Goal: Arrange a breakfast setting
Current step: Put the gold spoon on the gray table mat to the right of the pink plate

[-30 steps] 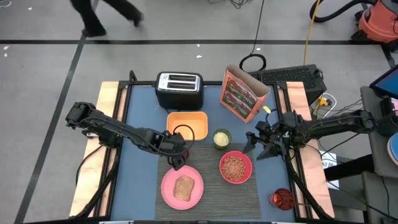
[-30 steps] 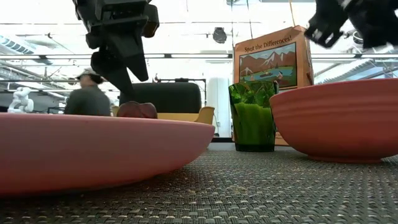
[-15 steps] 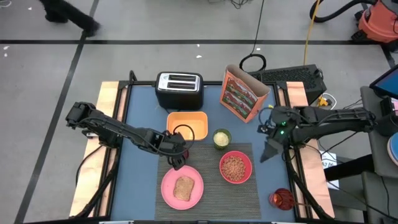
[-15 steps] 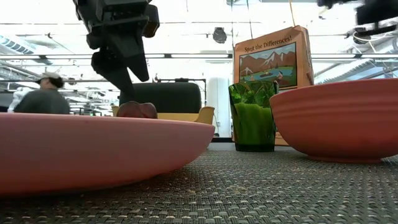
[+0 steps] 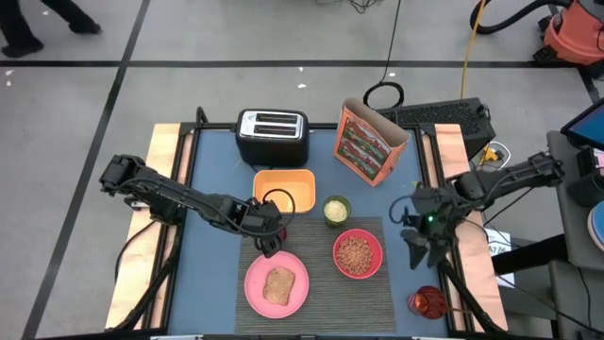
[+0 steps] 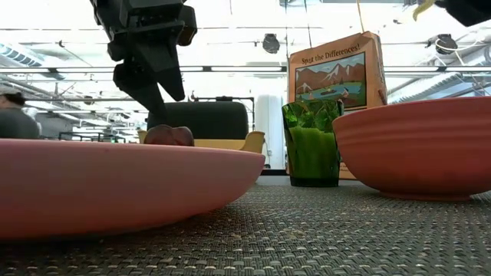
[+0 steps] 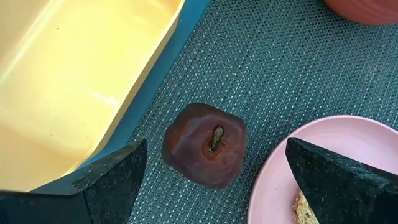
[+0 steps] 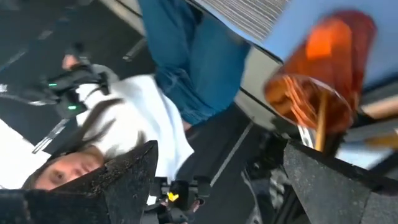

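Since a second ago my right tool [image 5: 422,247] has swung from beside the pink bowl [image 5: 358,253] toward the table's near right corner, fingers apart, facing the orange cup [image 8: 323,74] with the gold handle [image 8: 319,127] I take for the spoon. I'd line up on that handle before closing. My left tool [image 5: 267,241] hangs spread over the small dark-red fruit [image 7: 205,144], which sits on the placemat [image 7: 273,74] between yellow tray [image 7: 68,81] and pink plate [image 7: 336,162].
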Controlling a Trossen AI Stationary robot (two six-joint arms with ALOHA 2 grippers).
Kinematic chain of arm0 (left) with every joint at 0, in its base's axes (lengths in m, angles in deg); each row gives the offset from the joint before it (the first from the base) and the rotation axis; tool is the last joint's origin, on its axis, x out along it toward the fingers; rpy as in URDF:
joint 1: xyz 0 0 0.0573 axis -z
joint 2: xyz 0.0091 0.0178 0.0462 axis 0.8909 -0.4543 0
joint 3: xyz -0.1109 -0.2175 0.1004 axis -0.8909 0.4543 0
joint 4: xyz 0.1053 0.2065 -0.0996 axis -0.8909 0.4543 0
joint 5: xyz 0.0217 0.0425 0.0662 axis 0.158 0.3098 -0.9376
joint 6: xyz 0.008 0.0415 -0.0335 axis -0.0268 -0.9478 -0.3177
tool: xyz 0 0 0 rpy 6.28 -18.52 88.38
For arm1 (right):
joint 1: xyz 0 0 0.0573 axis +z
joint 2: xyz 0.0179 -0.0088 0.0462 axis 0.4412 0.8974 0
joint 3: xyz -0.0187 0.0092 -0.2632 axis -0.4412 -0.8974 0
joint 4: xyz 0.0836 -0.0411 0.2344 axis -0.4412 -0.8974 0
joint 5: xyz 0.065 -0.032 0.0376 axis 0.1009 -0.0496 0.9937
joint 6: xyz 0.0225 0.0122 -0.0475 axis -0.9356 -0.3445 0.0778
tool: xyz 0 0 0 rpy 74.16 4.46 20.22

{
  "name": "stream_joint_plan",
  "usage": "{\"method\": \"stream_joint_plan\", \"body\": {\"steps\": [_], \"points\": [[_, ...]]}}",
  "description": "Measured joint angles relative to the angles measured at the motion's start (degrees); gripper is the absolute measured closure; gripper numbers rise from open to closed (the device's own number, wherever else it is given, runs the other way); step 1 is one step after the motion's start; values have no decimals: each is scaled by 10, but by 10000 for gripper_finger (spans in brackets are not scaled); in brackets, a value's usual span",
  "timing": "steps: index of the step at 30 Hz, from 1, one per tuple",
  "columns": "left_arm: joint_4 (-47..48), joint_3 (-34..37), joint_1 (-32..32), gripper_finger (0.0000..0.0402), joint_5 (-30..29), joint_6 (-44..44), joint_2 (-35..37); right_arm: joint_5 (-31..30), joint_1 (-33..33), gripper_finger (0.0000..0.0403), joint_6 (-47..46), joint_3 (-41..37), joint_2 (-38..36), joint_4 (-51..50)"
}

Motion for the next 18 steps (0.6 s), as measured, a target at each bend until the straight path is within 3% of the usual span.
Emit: {"method": "stream_joint_plan", "body": {"steps": [11,18], "points": [[0,0,0,14,0,-16,0,0,146,69,-119,0,62,11],[0,0,0,14,0,-17,0,0,211,69,-129,-1,110,49]]}}
